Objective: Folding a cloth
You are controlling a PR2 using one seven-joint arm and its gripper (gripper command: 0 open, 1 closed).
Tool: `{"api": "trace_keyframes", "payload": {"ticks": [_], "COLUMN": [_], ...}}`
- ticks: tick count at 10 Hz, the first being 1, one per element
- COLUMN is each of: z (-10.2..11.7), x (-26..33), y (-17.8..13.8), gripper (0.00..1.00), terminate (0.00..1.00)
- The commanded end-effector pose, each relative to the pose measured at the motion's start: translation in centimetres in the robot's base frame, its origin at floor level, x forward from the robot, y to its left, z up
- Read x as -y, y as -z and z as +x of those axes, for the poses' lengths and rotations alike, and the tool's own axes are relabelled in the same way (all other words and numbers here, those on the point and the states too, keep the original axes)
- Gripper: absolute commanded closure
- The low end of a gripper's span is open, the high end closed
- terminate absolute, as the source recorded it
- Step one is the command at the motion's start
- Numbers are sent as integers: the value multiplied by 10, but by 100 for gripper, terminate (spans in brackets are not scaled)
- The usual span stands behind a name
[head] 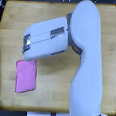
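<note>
The thin pink-magenta fabric cloth point(26, 76), laid flat on the pale wooden worktop point(50, 96) just below the white arm's tool point(26, 45), whose closure cannot be told, is judged light and limp, best pinched at a corner.

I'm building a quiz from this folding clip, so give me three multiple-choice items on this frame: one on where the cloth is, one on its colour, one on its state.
1. Where does the cloth lie on the wooden table?
A. near the exterior view's left edge
B. at the far right corner
C. on top of the arm

2. What colour is the cloth?
A. blue
B. pink-magenta
C. white

3. How does the cloth lie?
A. crumpled in a ball
B. hanging off the table
C. flat on the table

Answers: 1 A, it sits low on the view's left, just below the arm. 2 B, it is plainly pink against the wood. 3 C, it shows as a flat four-sided patch.
</note>
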Motion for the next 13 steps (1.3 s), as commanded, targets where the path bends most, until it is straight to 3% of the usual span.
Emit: {"api": "trace_keyframes", "payload": {"ticks": [1, 3, 6, 13], "z": [61, 77, 66, 92], "x": [92, 141, 218, 362], "y": [-57, -62, -72, -73], "gripper": [0, 0, 0, 0], "terminate": [0, 0, 0, 0]}}
